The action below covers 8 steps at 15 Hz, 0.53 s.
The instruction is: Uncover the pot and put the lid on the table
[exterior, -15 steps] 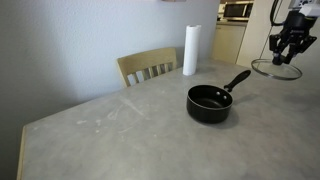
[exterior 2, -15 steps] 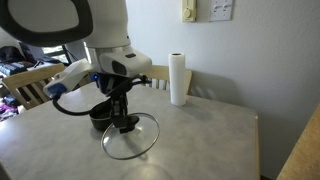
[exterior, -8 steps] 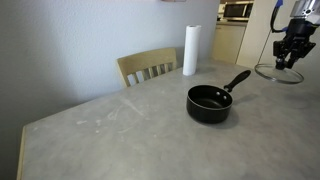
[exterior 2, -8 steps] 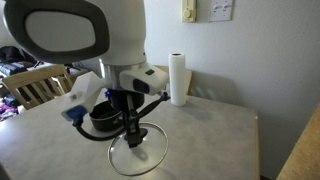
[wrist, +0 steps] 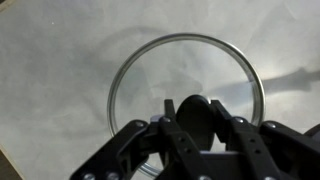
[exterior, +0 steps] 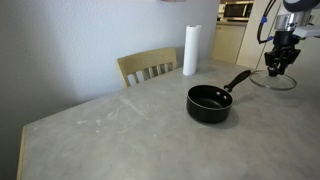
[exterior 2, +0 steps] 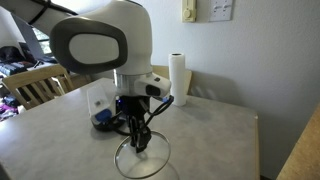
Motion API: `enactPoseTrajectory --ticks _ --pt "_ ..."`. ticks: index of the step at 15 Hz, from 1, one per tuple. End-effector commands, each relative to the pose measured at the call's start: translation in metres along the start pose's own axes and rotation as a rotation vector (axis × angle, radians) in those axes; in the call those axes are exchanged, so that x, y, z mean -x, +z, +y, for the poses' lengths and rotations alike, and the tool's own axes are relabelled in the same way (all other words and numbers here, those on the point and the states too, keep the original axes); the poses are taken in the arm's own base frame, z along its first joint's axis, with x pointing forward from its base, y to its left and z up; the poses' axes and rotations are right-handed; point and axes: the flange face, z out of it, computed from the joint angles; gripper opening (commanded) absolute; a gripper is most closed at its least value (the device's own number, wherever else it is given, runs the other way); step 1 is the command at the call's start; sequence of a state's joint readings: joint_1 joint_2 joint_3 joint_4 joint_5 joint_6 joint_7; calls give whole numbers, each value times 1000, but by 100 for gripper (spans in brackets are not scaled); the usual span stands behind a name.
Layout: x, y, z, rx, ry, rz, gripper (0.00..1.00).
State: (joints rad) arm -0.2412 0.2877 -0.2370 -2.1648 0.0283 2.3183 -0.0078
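Note:
The black pot (exterior: 210, 102) stands uncovered on the grey table (exterior: 110, 130), its handle pointing to the back right. My gripper (exterior: 276, 62) is shut on the black knob of the glass lid (exterior: 276, 79), beyond the end of the pot handle. The lid hangs level, a little way over the table; it does not touch. In an exterior view the lid (exterior 2: 160, 163) lies under the gripper (exterior 2: 140, 140), and the arm hides the pot. In the wrist view the fingers (wrist: 195, 118) clamp the knob, with the lid rim (wrist: 180, 40) over the table surface (wrist: 50, 60).
A white paper towel roll (exterior: 190, 50) stands at the table's far edge by the wall, also seen in an exterior view (exterior 2: 178, 78). A light wooden chair (exterior: 148, 66) is behind the table. The table edge (exterior 2: 258, 130) is close on the lid's side.
The gripper has carried the lid lower toward the table and a little further from the pot. The wrist has turned. The pot has not moved.

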Motion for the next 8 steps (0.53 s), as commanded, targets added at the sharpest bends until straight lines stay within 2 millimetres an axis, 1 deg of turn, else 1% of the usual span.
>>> enactPoseTrajectory --ticks 1,4,8 --pt "-10 3 -16 23 -102 -20 14" --pt "-12 15 -25 32 -151 -31 14" --pt "-15 39 -20 31 -197 -68 14"
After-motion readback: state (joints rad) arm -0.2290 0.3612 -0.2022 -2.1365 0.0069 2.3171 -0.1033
